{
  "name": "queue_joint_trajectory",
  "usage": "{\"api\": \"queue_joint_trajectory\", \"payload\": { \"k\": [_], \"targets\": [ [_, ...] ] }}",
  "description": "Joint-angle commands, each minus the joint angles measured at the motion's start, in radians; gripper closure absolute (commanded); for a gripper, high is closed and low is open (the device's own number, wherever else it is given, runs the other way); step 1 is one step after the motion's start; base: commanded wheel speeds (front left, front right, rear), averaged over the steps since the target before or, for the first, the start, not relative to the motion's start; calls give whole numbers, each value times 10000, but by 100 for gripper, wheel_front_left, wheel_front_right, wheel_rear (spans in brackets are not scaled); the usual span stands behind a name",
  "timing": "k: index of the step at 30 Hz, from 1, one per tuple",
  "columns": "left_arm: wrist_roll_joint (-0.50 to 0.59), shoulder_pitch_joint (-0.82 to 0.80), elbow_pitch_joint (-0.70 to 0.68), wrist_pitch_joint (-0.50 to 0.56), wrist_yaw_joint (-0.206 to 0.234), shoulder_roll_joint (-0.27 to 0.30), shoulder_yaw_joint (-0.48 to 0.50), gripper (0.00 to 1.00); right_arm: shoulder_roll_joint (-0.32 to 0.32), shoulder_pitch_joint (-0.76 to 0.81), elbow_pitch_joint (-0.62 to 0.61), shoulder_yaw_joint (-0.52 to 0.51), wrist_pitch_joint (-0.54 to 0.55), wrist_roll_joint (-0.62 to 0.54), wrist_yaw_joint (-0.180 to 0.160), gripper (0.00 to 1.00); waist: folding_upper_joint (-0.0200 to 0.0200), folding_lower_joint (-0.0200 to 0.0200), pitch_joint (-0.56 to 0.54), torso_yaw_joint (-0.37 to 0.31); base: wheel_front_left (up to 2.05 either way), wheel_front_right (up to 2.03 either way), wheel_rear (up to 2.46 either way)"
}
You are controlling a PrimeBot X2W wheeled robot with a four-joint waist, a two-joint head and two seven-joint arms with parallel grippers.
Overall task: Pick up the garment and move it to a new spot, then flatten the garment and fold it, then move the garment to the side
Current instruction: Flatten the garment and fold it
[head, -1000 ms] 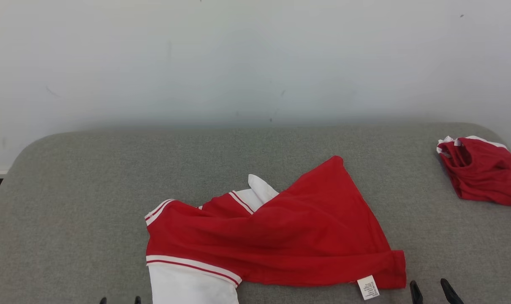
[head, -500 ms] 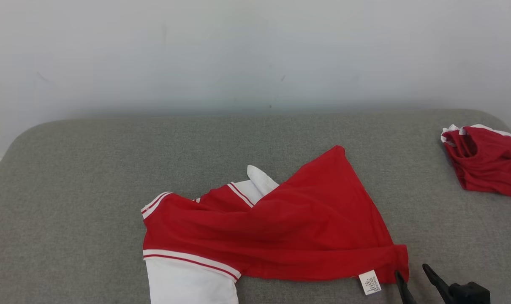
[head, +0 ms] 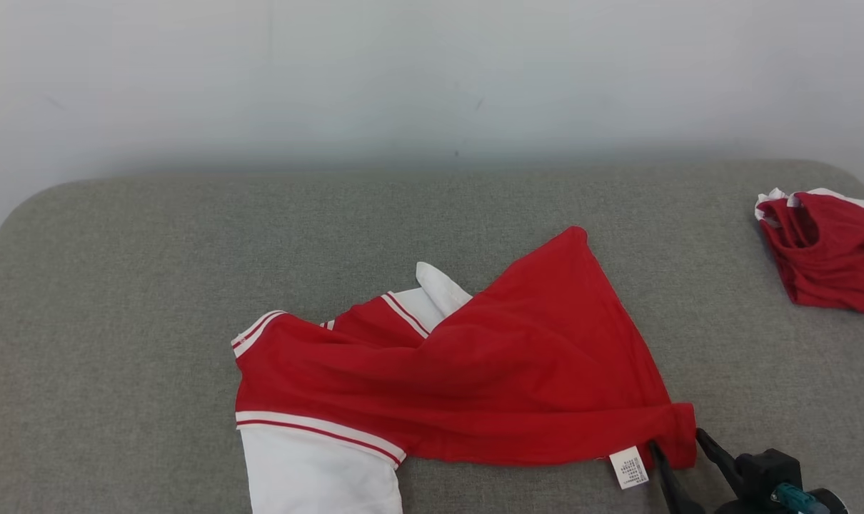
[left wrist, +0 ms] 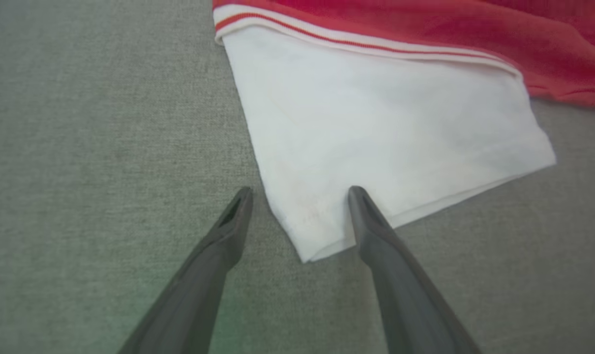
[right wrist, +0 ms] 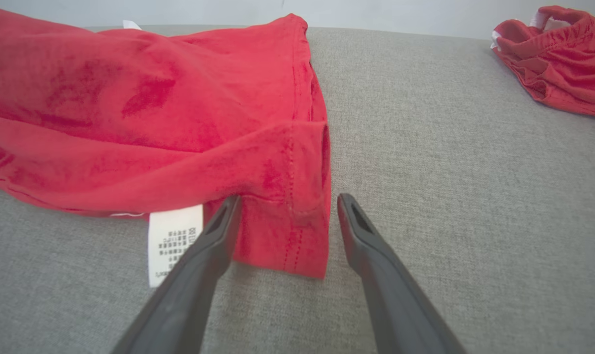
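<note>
A red garment (head: 475, 378) with white striped trim and a white part (head: 318, 475) lies crumpled on the grey cushion, near its front edge. My right gripper (head: 678, 446) stands open at the garment's near right corner (right wrist: 287, 231); in the right wrist view that red hem corner lies between the two fingers, beside a white care label (right wrist: 172, 241). In the left wrist view my left gripper (left wrist: 300, 196) is open over the corner of the white part (left wrist: 376, 128), whose tip lies between the fingers.
A second red and white garment (head: 828, 250) lies bunched at the far right of the grey cushion (head: 153, 285). A pale wall rises behind the cushion. Bare grey fabric spreads to the left and behind the garment.
The head view has shifted downward, so everything sits higher in it. My right gripper has moved forward until its fingers straddle the garment's right corner. The garment lies as before.
</note>
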Motion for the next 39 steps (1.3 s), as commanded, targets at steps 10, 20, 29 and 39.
{"api": "queue_joint_trajectory", "payload": {
  "k": [10, 20, 29, 39],
  "targets": [
    [-1025, -741, 908, -6, -1, -259, -815, 100, -101, -438, 252, 472, -48, 250, -28, 100, 0, 0, 118, 146, 0, 0, 0],
    [-1642, -362, 67, -55, 20, -224, -489, 100, -254, 727, -947, 420, -48, 547, -28, 100, 0, 0, -187, 202, 0, 0, 0],
    [-1064, 210, -2945, -58, 22, 123, 621, 100, -591, 979, -2588, 506, 57, 1056, -28, 100, 0, 0, -176, -44, 0, 0, 0],
    [-1338, -4006, -4712, 1283, 21, 1671, -146, 100, -1276, -2813, -3621, 1306, 1083, 2465, -28, 100, 0, 0, 1306, -269, 0, 0, 0]
  ]
}}
